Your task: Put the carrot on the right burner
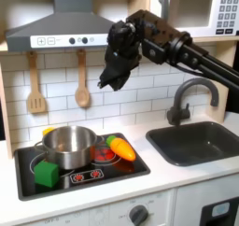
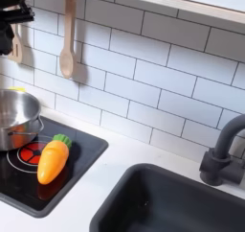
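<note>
So the gripper (image 1: 110, 78) is hanging up in the air in front of the tile wall (image 1: 131, 85), well above the stove (image 1: 79, 178), with nothing in it and nothing touching it. Honestly can't tell if the jaws are spread or pinched together, it's just a dark blob from this angle.

The carrot (image 1: 121, 148) is lying flat on the red burner (image 1: 101, 155) at the first exterior view's right side of the stove, green top pointing back toward the wall, just beside the pot (image 1: 67, 146). In the second exterior view the carrot (image 2: 52, 159) sits tilted across that burner (image 2: 29, 155), with the pot (image 2: 15, 119) right next to it on the second exterior view's left.

A green block (image 1: 46, 174) sits at the front of the stove, near the pot. Two wooden utensils, a spatula (image 1: 35, 85) and a spoon (image 1: 82, 80), hang on the wall under the hood (image 1: 61, 29). Sink (image 1: 201, 143) and dark faucet (image 1: 187, 94) are off to the first exterior view's right, set in a white counter (image 1: 168, 178). Microwave (image 1: 201, 10) up top.
</note>
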### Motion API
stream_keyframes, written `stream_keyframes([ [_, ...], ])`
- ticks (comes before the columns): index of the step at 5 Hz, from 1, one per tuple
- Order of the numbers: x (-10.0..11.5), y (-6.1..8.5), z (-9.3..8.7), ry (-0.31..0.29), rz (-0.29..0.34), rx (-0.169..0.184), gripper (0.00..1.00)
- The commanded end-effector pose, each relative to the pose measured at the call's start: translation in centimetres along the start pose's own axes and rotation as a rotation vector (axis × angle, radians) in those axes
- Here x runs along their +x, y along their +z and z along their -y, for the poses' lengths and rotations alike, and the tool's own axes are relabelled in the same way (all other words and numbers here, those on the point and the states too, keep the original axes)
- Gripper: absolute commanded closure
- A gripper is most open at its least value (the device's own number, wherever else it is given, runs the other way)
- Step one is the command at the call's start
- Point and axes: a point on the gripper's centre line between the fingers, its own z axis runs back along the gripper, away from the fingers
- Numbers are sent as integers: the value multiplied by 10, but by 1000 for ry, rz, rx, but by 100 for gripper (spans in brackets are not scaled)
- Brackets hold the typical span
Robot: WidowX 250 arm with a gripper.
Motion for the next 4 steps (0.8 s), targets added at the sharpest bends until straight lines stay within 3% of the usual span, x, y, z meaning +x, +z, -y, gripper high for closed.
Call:
stream_keyframes([
  [1,14,6,-3,22,75,-51,100],
  [2,21,6,0,47,90,-68,100],
  [3,27,14,4,29,124,-60,100],
  [4,27,12,2,42,116,-59,100],
])
